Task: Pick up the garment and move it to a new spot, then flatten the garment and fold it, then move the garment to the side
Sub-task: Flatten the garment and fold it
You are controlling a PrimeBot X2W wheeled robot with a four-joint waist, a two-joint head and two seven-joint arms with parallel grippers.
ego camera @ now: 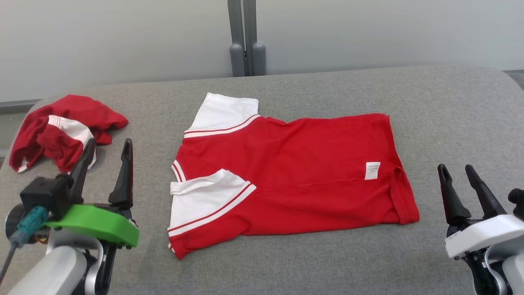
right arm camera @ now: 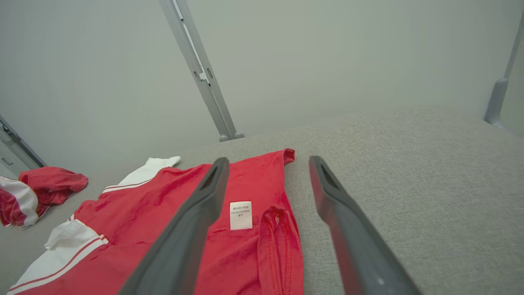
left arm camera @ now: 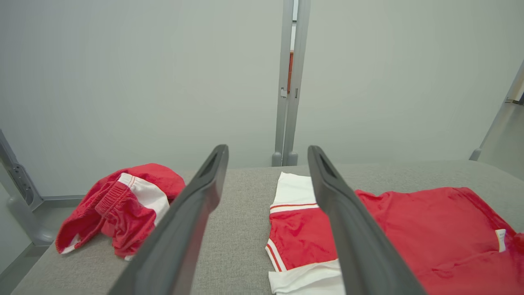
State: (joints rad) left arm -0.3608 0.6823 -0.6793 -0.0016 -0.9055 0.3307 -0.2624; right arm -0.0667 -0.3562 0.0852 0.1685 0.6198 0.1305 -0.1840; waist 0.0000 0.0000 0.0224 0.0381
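Note:
A red garment (ego camera: 294, 164) with white sleeves lies spread flat in the middle of the grey table (ego camera: 450, 114), collar end to the left, hem and a small white label (ego camera: 372, 170) to the right. It also shows as the garment (left arm camera: 425, 233) in the left wrist view and the garment (right arm camera: 172, 213) in the right wrist view. My left gripper (ego camera: 108, 149) hovers open left of the sleeves, empty. My right gripper (ego camera: 455, 171) stands open to the right of the hem, empty. Neither touches the cloth.
A second red and white garment (ego camera: 61, 131) lies crumpled at the table's far left corner, just beyond my left fingers; the same heap (left arm camera: 118, 205) shows in the left wrist view. A grey post (ego camera: 245, 41) rises behind the table against a pale wall.

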